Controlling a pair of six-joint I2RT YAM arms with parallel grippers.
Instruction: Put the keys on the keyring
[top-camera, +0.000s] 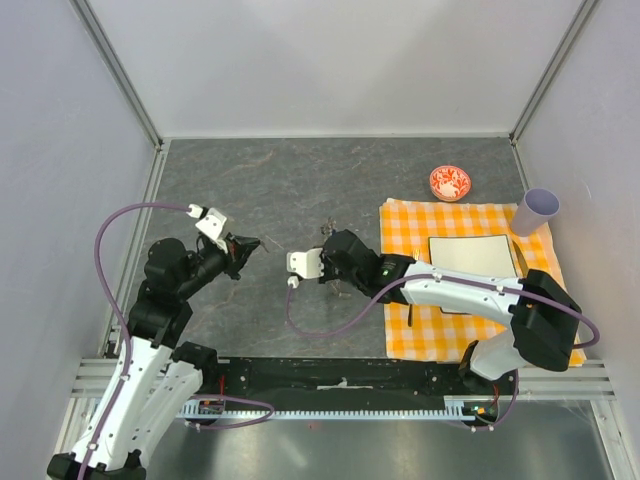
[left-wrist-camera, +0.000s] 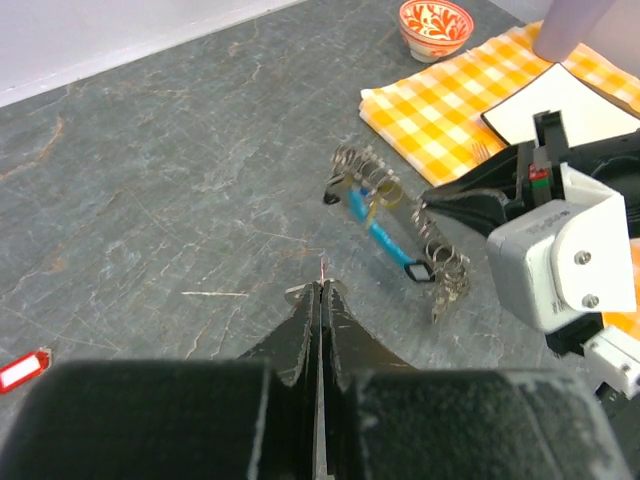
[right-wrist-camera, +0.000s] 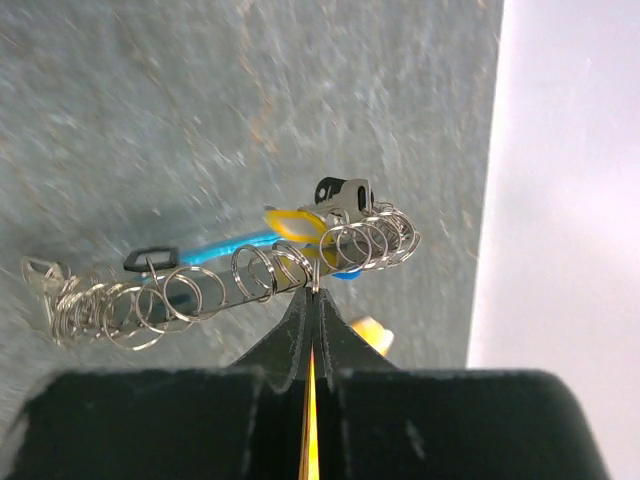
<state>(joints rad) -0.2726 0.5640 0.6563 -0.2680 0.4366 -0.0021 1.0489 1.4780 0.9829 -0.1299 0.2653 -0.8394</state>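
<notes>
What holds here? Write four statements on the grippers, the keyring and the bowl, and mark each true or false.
1. The right gripper is closed on a ring of the keyring. True.
2. The left gripper is spread wide open. False: its fingers are pressed together.
3. The red-and-white bowl stands on the checkered cloth. False: it stands on the bare grey table, just past the cloth's far edge.
4. A cyan strap hangs on the keyring. True.
</notes>
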